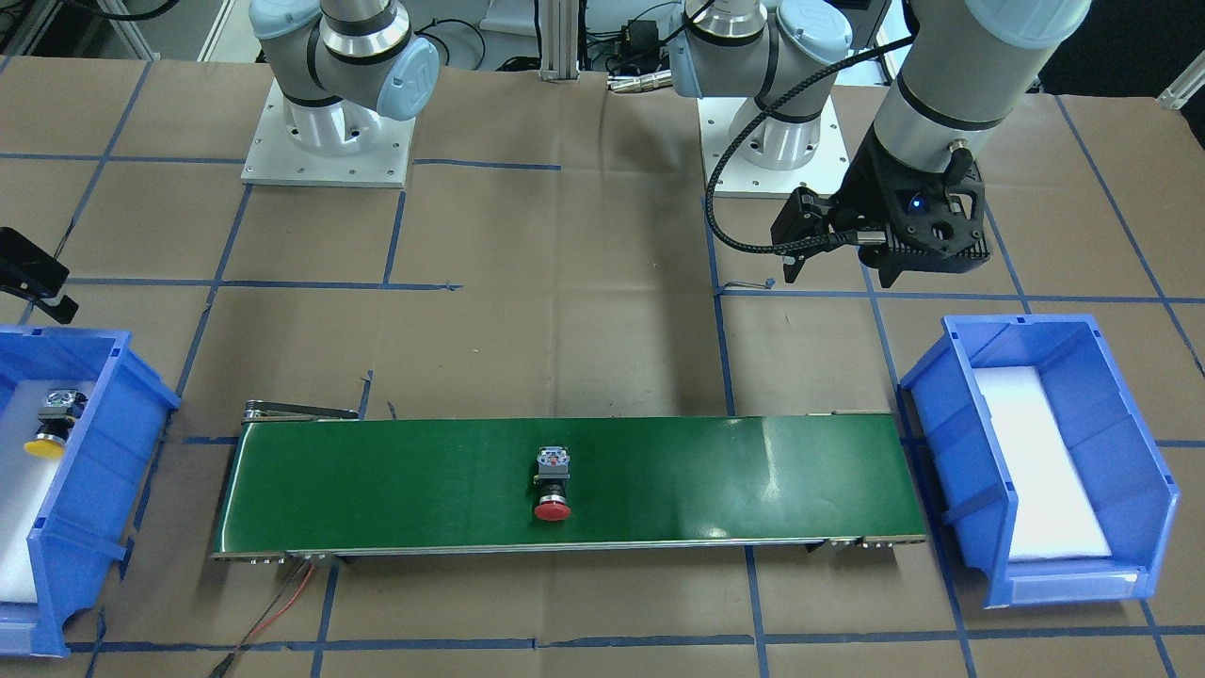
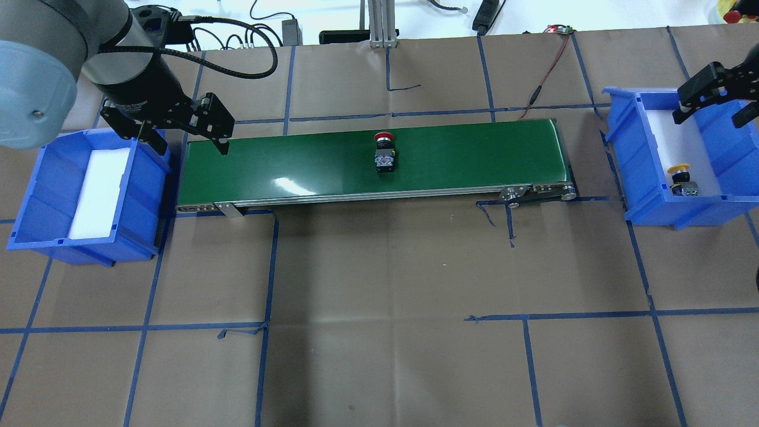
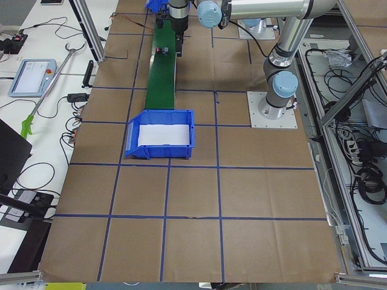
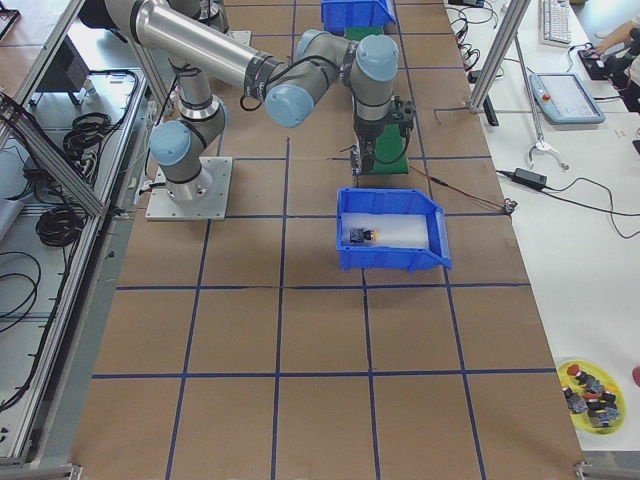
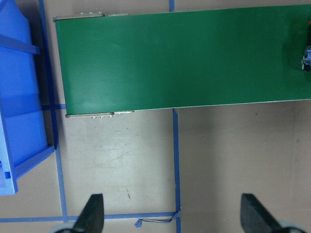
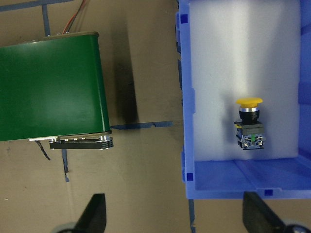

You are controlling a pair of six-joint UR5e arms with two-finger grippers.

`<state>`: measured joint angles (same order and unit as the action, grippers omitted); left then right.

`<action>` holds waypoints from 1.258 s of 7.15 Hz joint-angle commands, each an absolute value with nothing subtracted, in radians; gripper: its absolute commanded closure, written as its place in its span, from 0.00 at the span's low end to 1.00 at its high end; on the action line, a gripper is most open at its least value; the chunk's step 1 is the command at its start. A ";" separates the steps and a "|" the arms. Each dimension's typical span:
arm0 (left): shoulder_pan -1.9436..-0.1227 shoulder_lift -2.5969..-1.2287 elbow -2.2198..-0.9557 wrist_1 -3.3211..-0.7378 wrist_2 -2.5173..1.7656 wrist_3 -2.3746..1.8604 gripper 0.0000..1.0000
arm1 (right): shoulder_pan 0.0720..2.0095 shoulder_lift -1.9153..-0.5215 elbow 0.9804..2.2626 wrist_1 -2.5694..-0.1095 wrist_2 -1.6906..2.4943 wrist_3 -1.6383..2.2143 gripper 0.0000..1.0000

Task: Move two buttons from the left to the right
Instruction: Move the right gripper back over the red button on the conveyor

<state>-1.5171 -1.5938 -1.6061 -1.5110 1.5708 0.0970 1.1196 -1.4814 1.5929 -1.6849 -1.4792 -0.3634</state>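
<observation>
A red button (image 2: 384, 151) (image 1: 553, 485) lies on its side at the middle of the green conveyor belt (image 2: 474, 154) (image 1: 753, 471). The yellow button (image 6: 250, 124) (image 2: 682, 179) lies on white foam in the right blue bin (image 6: 233, 180) (image 2: 628, 160). My left gripper (image 2: 190, 143) (image 5: 172, 216) hangs open and empty over the belt's left end, beside the left blue bin (image 2: 35, 196). My right gripper (image 2: 711, 115) (image 6: 176, 216) hangs open and empty above the right bin's far edge. Only the red button's edge (image 5: 307, 58) shows in the left wrist view.
The left bin (image 1: 951, 443) holds only a white foam pad (image 1: 1036, 471). Red and black wires (image 2: 548, 65) run from the belt's far right end. A yellow dish (image 4: 590, 390) of spare parts sits at the table's right end. Brown paper with blue tape lines covers the table.
</observation>
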 commanded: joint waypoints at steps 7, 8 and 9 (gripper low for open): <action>-1.516 -1.594 -1.606 -1.511 1.572 0.107 0.00 | 1.551 -1.509 1.592 -1.695 -1.611 0.170 0.02; -1.516 -1.594 -1.606 -1.511 1.572 0.107 0.00 | 1.552 -1.503 1.595 -1.733 -1.605 0.169 0.02; -1.516 -1.594 -1.606 -1.511 1.572 0.106 0.00 | 1.554 -1.474 1.607 -1.790 -1.606 0.167 0.02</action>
